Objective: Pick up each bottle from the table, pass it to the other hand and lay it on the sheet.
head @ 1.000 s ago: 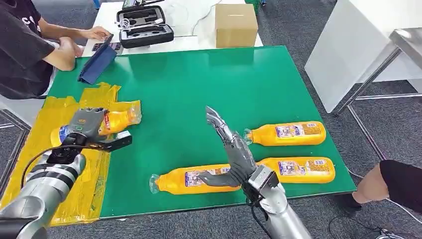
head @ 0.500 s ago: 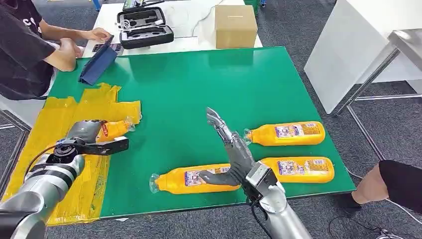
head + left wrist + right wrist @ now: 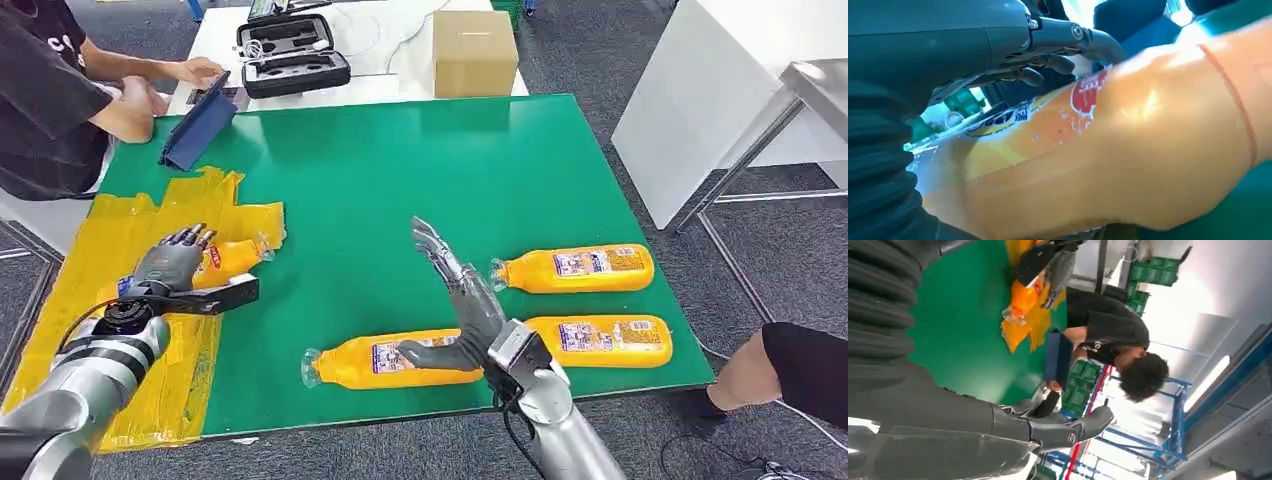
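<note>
At the left of the head view I see my left hand (image 3: 170, 266) resting over an orange bottle (image 3: 232, 258) that lies on the yellow sheet (image 3: 120, 235), its cap end pointing toward the green surface (image 3: 380, 180). The fingers look stretched out above the bottle and the thumb juts out to the side; in the left wrist view the bottle (image 3: 1128, 150) sits right against the palm, with the dark fingers (image 3: 1048, 62) arched over it, so I read the hand as loosened rather than clamped, though the blur leaves me unsure. My right hand (image 3: 462, 300) stands in the lower middle of the head view, fingers straight and spread, holding nothing, raised over the surface. Three more bottles lie on their sides on the green: one at lower centre (image 3: 385, 362), partly behind the right thumb, one right of centre (image 3: 575, 268), and one below that (image 3: 600, 340) near the front edge. At the upper left of the frame a person (image 3: 50, 100) sits by a blue tablet case (image 3: 195, 130); a cardboard box (image 3: 474, 50) stands on the white table beyond.
</note>
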Controlling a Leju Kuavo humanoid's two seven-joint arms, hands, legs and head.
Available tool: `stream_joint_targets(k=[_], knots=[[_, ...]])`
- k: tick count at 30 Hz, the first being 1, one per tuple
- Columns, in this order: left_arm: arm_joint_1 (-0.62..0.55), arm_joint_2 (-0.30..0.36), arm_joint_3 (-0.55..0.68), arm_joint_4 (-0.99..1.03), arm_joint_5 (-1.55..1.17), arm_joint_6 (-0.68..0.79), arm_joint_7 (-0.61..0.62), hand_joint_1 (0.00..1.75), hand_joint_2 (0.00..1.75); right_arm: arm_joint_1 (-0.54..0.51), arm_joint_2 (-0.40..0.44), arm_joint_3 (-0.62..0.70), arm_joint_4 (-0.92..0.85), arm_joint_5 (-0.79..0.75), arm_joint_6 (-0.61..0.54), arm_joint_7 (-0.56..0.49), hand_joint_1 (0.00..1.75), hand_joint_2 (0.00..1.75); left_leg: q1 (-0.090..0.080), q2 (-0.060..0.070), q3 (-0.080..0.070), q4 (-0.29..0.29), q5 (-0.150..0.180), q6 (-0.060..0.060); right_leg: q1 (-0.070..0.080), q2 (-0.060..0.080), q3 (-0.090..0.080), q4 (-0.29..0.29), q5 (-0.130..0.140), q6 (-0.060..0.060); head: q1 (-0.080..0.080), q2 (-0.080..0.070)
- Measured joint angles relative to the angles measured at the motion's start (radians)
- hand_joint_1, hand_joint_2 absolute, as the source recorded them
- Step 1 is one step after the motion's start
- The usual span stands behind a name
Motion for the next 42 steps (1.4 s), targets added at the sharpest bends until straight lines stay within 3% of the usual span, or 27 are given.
stream_joint_targets(k=[6, 9, 15, 26, 37, 42], knots=[[0.019, -0.025, 0.044, -0.015, 0.056, 0.148, -0.082, 0.00, 1.75, -0.007, 0.007, 0.006, 0.022, 0.139, -0.094, 0.021, 0.00, 1.75, 0.000, 0.000, -0.001, 0.000, 0.000, 0.000, 0.000, 0.000, -0.001, 0.000, 0.000, 0.000, 0.000, 0.000], [0.029, -0.050, 0.067, -0.031, 0.114, 0.150, -0.154, 0.00, 1.75, -0.012, 0.007, 0.023, 0.040, 0.215, -0.127, 0.034, 0.00, 1.75, 0.000, -0.001, -0.001, 0.000, 0.000, 0.000, 0.000, 0.000, -0.001, 0.000, 0.000, 0.000, 0.000, 0.000], [0.085, -0.112, 0.091, -0.142, 0.323, 0.036, -0.325, 0.00, 1.75, -0.027, -0.010, 0.109, 0.109, 0.479, -0.194, 0.087, 0.00, 1.75, 0.000, 0.000, -0.001, 0.000, 0.000, 0.000, 0.000, 0.000, -0.001, 0.000, 0.000, 0.000, 0.000, 0.000], [0.161, -0.151, 0.085, -0.373, 0.530, -0.120, -0.396, 0.00, 1.75, -0.057, -0.034, 0.180, 0.211, 0.541, -0.217, 0.136, 0.00, 1.75, 0.000, 0.000, -0.001, 0.000, 0.000, 0.000, 0.000, 0.000, -0.001, 0.000, 0.000, 0.000, 0.000, 0.000], [0.333, -0.182, 0.066, -0.717, 0.942, -0.279, -0.517, 0.00, 1.75, -0.106, -0.022, 0.217, 0.349, 0.767, -0.347, 0.339, 0.00, 1.75, 0.000, 0.000, -0.002, 0.000, -0.001, 0.000, 0.000, 0.000, -0.001, 0.000, 0.000, 0.000, 0.000, 0.000], [0.370, -0.188, 0.066, -0.809, 0.973, -0.295, -0.521, 0.00, 1.75, -0.114, -0.018, 0.228, 0.380, 0.781, -0.354, 0.351, 0.00, 1.75, 0.000, 0.000, -0.002, 0.000, -0.001, 0.000, 0.000, 0.000, -0.001, 0.000, 0.000, 0.000, 0.000, 0.000]])
